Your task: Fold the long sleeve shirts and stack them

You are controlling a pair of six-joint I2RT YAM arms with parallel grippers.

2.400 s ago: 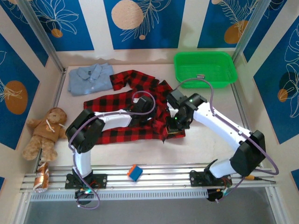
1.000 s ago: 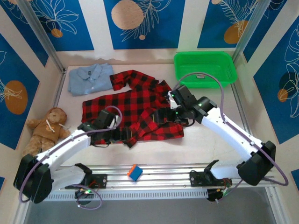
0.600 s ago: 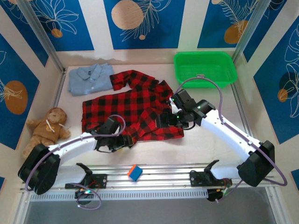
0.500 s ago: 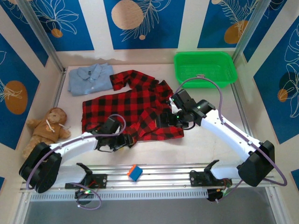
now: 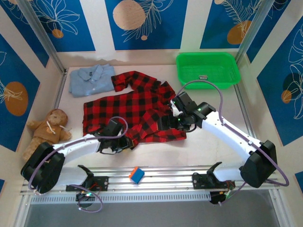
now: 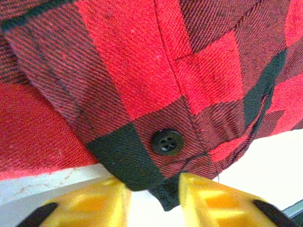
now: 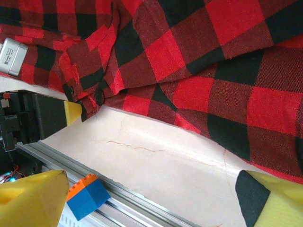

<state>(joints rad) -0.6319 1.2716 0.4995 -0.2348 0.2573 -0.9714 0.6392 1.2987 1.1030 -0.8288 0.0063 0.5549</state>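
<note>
Checked shirt: the red-and-black flannel shirt lies spread over the middle of the table, with one sleeve reaching toward the far side and its near edge rumpled and doubled over
Blue shirt: the light blue shirt lies neatly folded at the far left corner, collar showing, just beside the end of the flannel's sleeve
Left gripper: the left gripper is down low at the middle of the flannel's near edge; its yellow fingers stand close together with the black tip of the hem hanging between them, but from here I can't tell whether they have really bitten the cloth
Button: a dark four-hole button sits on the hem just above those fingers
Right gripper: the right gripper hangs over the flannel's near edge, right of the middle, jaws spread wide above cloth and bare table
Toy block: a blue-and-orange toy block rests on the metal rail between the two arm bases
Basket: a green basket stands at the far right corner, apart from both shirts
Teddy bear: a brown teddy bear lies off the table's left side, near the left arm
</note>
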